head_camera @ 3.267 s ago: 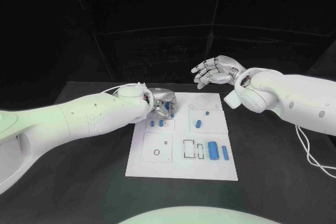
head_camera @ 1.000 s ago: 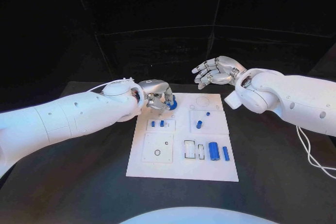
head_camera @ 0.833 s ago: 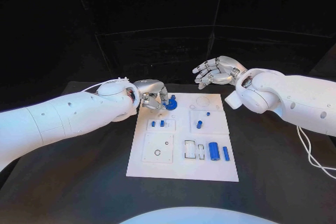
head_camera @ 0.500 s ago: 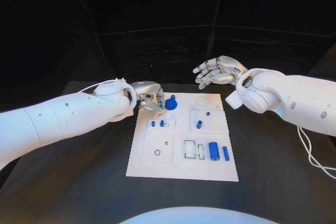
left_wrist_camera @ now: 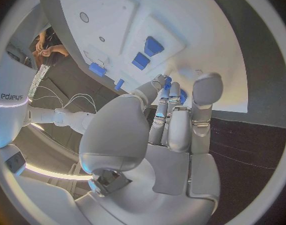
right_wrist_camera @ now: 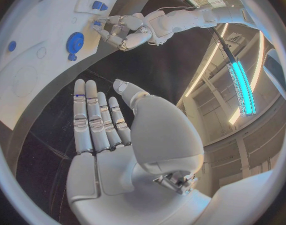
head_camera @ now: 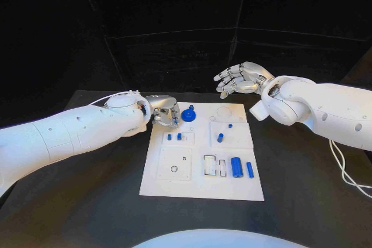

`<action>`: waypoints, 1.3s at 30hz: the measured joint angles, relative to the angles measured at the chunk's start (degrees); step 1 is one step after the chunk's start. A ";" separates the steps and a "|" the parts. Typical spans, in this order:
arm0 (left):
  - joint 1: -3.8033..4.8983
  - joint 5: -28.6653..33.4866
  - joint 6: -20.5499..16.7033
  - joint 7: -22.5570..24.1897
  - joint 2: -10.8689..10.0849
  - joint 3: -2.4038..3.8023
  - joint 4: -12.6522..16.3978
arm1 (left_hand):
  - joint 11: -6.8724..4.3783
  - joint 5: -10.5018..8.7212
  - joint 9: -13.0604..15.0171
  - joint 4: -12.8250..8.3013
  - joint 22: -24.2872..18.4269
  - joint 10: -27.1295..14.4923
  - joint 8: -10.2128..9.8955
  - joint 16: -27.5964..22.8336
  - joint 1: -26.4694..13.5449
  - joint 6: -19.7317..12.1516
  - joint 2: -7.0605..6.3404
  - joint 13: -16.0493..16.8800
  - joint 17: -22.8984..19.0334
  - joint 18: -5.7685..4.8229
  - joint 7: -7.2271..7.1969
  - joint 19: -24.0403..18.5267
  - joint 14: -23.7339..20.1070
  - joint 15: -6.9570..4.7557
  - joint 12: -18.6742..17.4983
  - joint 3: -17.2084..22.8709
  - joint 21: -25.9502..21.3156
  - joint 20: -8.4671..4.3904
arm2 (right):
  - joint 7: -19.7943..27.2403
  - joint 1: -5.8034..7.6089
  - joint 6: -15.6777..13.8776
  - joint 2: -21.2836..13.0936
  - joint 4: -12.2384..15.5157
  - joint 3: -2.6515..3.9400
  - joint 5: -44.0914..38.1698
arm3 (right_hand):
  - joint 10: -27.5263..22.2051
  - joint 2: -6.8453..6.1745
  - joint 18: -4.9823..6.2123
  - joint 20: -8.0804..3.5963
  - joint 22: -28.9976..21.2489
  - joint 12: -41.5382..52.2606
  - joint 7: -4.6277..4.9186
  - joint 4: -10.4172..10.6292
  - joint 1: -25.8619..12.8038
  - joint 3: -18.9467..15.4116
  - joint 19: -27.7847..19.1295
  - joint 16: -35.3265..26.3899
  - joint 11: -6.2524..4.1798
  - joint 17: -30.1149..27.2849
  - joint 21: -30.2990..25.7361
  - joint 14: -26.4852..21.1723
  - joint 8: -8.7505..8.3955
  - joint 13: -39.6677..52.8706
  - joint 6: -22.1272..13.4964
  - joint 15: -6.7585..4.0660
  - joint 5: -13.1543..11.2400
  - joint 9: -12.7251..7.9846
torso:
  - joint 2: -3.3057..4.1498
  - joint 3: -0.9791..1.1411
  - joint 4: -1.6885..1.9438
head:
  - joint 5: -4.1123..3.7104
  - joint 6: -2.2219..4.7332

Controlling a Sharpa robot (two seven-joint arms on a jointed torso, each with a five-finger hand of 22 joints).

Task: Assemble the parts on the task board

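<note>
The white task board (head_camera: pixel 201 189) lies in the middle of the black table. A blue gear (head_camera: pixel 189 117) stands on its far left part, also visible as a toothed disc (right_wrist_camera: pixel 75 41) in the right wrist view. My left hand (head_camera: pixel 164 114) hovers just left of the gear, off it, fingers loosely bent and holding a small blue piece at the tips. Two small blue pieces (head_camera: pixel 174 136) sit just nearer than the gear. My right hand (head_camera: pixel 242 78) hangs raised beyond the board's far right corner, fingers apart and empty (right_wrist_camera: pixel 112 130).
Two more blue pieces (head_camera: pixel 220 137) lie in the board's right middle field. Two blue cylinders (head_camera: pixel 235 167) lie at the near right beside rectangular slots. A square plate with small holes (head_camera: pixel 175 164) occupies the near left. Black table surrounds the board.
My left hand has moved away from the blue gear and drawn back to the left; the gear now stands on the board by itself. The right hand has stayed still.
</note>
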 measured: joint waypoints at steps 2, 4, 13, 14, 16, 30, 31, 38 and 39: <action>-0.03 0.00 0.38 -0.04 0.08 0.00 -0.16 | 0.00 0.00 0.00 0.00 0.00 0.00 0.00 0.00 0.00 0.00 0.00 0.00 -0.03 0.01 0.00 0.00 0.00 0.00 0.00 0.00 0.00 0.00 | 0.01 0.00 0.00 0.00 0.00 0.00 0.00 | 0.00 0.00 0.00 0.00 0.00 0.00 0.00 0.00 0.00 0.00 0.00 0.00 0.00 0.00 0.00 0.00 0.00 0.00 0.00 0.00 0.00 0.00 | 0.00 0.01 0.00 | 0.01 0.00; -0.05 0.01 0.76 -0.08 0.16 0.00 -0.30 | 0.00 0.00 0.00 0.00 0.00 0.00 0.00 0.00 0.00 0.00 0.00 0.00 -0.09 0.00 0.00 0.00 0.00 0.00 0.00 0.00 0.00 0.00 | 0.02 0.00 0.00 0.00 0.00 0.00 0.00 | 0.00 0.00 0.00 0.00 0.00 0.00 0.00 0.00 0.00 0.00 0.00 0.00 0.00 0.00 0.00 0.00 0.00 0.00 0.00 0.00 0.00 0.00 | 0.00 0.00 -0.02 | 0.02 -0.06; -0.06 0.03 1.58 -0.20 0.79 0.04 -0.81 | 0.01 0.00 -0.01 0.00 -0.01 0.00 -0.02 0.00 0.00 -0.01 0.00 0.01 -0.14 0.00 -0.01 0.00 0.00 0.00 0.00 0.00 0.00 0.00 | 0.04 0.00 0.00 0.00 0.03 0.00 0.00 | 0.00 0.00 0.00 0.00 0.00 0.00 0.00 0.00 0.00 0.00 0.00 0.00 0.00 0.00 0.00 0.00 0.00 0.00 0.00 0.00 0.00 0.00 | 0.02 0.01 -0.03 | 0.03 0.00; -0.06 0.04 1.60 -0.20 0.84 0.04 -0.87 | 0.01 0.00 -0.01 0.00 -0.01 0.00 -0.02 0.00 0.00 -0.01 0.00 0.01 -0.14 0.00 0.00 0.00 0.00 0.00 0.00 0.00 0.00 0.00 | 0.05 0.00 0.00 0.00 0.03 0.00 0.00 | 0.00 0.00 0.00 0.00 0.00 0.00 0.00 0.00 0.00 0.00 0.00 0.00 0.00 0.00 0.00 0.00 0.00 0.00 0.00 0.00 0.00 0.00 | 0.02 0.01 -0.03 | 0.03 0.00; -0.06 0.04 1.64 -0.20 0.96 0.05 -1.00 | 0.01 0.00 -0.01 0.00 -0.01 0.00 -0.02 0.00 0.00 -0.01 0.00 0.01 -0.14 0.00 -0.01 0.00 0.00 0.00 0.00 0.00 0.00 0.00 | 0.05 0.00 0.00 0.00 0.03 0.00 0.00 | 0.00 0.00 0.00 0.00 0.00 0.00 0.00 0.00 0.00 0.00 0.00 0.00 0.00 0.00 0.00 0.00 0.00 0.00 0.00 0.00 0.00 0.00 | 0.02 0.01 -0.03 | 0.03 -0.01; -0.07 0.05 1.70 -0.24 1.62 0.03 -1.30 | 0.01 0.00 -0.05 0.00 -0.01 0.00 -0.02 0.00 0.00 -0.02 0.00 0.01 -0.14 0.00 -0.02 0.00 0.00 0.00 -0.28 0.00 0.00 0.00 | 0.07 0.00 0.00 0.04 0.03 0.00 0.00 | 0.00 0.00 0.00 0.00 -0.10 0.00 0.00 0.00 0.00 0.00 0.00 0.00 0.00 -0.23 -0.22 0.00 0.33 -0.44 0.00 0.00 0.24 0.00 | 0.01 0.00 -0.02 | -0.04 -0.03; -0.10 0.05 1.74 -0.25 1.66 0.02 -1.30 | 0.01 0.00 -0.05 0.00 -0.01 0.00 -0.02 0.00 0.00 -0.02 0.00 0.00 -0.14 0.00 -0.02 0.00 0.00 0.00 -0.28 0.00 0.00 0.00 | 0.08 0.00 0.00 0.05 0.03 0.00 0.00 | 0.00 0.00 0.00 0.00 -0.10 0.00 0.00 0.00 0.00 0.00 0.00 0.00 0.00 -0.23 -0.22 0.00 0.33 -0.44 0.00 0.00 0.24 0.00 | 0.01 0.00 -0.02 | -0.04 -0.05; -0.13 0.08 1.97 -0.43 1.74 0.02 -1.31 | 0.02 0.00 -0.05 -0.01 -0.02 0.00 -0.02 0.00 0.00 -0.02 -0.01 0.00 -0.14 0.00 -0.02 0.00 0.00 0.00 -0.28 0.00 0.00 0.00 | 0.08 0.00 0.01 0.05 0.03 0.00 0.00 | 0.00 0.00 0.00 0.00 -0.10 0.00 0.00 0.00 0.00 0.00 0.00 0.00 0.00 -0.23 -0.21 0.00 0.33 -0.44 0.00 0.00 0.24 0.00 | 0.01 -0.01 -0.02 | -0.10 -0.15; -0.12 0.09 2.04 -0.47 1.75 0.03 -1.31 | 0.02 0.00 -0.05 -0.01 -0.02 0.00 -0.02 0.00 0.00 -0.02 -0.01 0.00 -0.14 0.00 -0.02 0.00 0.00 0.00 -0.28 0.00 0.00 0.00 | 0.08 0.00 0.01 0.05 0.03 0.00 0.00 | 0.00 0.00 0.00 0.00 -0.09 0.00 0.00 0.00 0.00 0.00 0.00 0.00 0.00 -0.22 -0.21 0.00 0.33 -0.44 0.00 0.00 0.24 0.00 | 0.01 -0.01 -0.02 | -0.10 -0.15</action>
